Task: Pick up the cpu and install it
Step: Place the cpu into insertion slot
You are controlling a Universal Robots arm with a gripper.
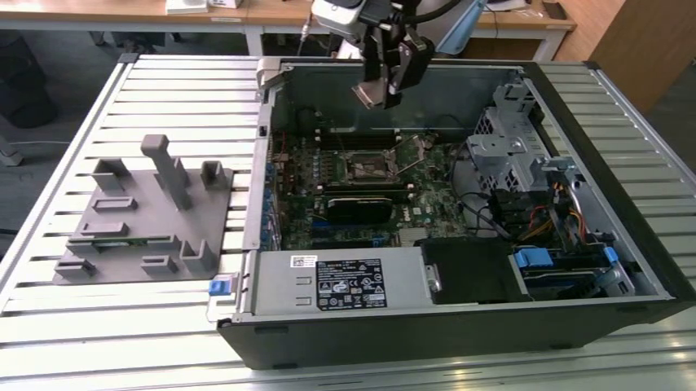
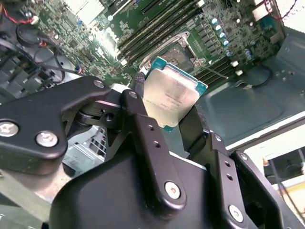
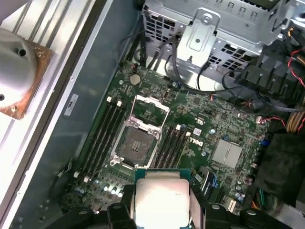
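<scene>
The cpu (image 2: 172, 93) is held in the air by the gripper (image 1: 383, 88); the jaws pinch it at two opposite edges, and its silver top faces the camera in both wrist views. In the exterior view it hangs in the upper middle of the frame, in front of the far wall of the open computer case (image 1: 457, 326), which lies on the slatted surface (image 1: 163, 90).

Below it in that picture, near the centre of the frame, lies the socket (image 3: 137, 143) on the green motherboard (image 1: 419, 204). The metal frame of the socket appears swung open, and the seat inside looks empty.

I judge that the picking up is done and the installing is not yet done: the chip is well apart from the socket and touches nothing except the jaws. In my opinion the installing calls for the chip to come level and square over the seat, with its edges matched to the seat's edges, and to go down gently. Whether its orientation is already correct I cannot tell.
</scene>
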